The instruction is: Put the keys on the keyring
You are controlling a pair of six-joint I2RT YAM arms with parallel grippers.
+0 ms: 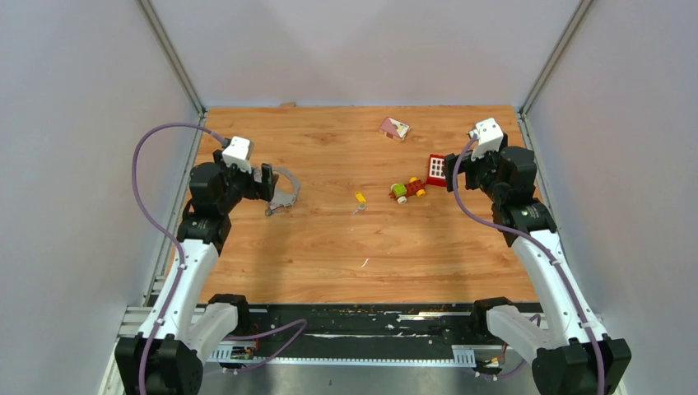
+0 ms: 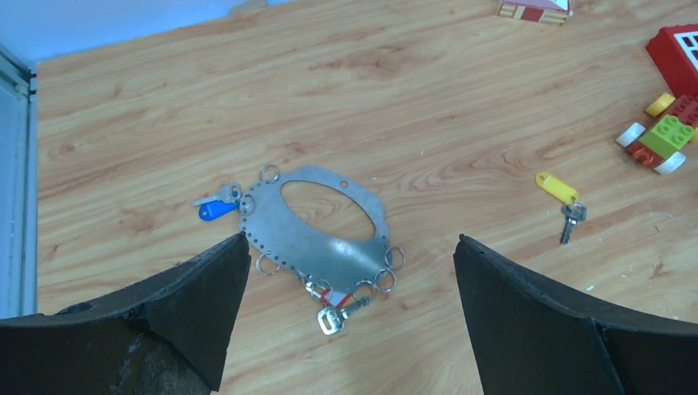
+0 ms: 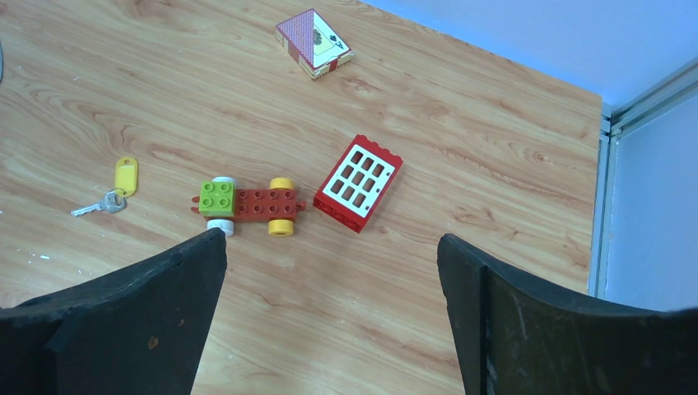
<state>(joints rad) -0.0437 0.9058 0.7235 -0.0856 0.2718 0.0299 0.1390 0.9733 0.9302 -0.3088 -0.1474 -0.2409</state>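
Observation:
The keyring (image 2: 306, 243), a flat grey metal loop with small rings along its edge, lies on the wooden table just ahead of my left gripper (image 2: 352, 239). That gripper hovers open with nothing between its fingers. A silvery key with a red tag (image 2: 337, 313) lies at the loop's near edge among the small rings. A blue-tagged key (image 2: 216, 207) sits at its left end. A yellow-tagged key (image 1: 360, 197) lies loose mid-table, left of the toy car. My right gripper (image 3: 331, 234) stands open and holds nothing, near the red block at the right.
A green, yellow and red toy car (image 3: 247, 203) and a red block with a white grid (image 3: 358, 183) lie in front of the right gripper. A small card box (image 1: 394, 127) sits near the back wall. Grey walls enclose the table on three sides.

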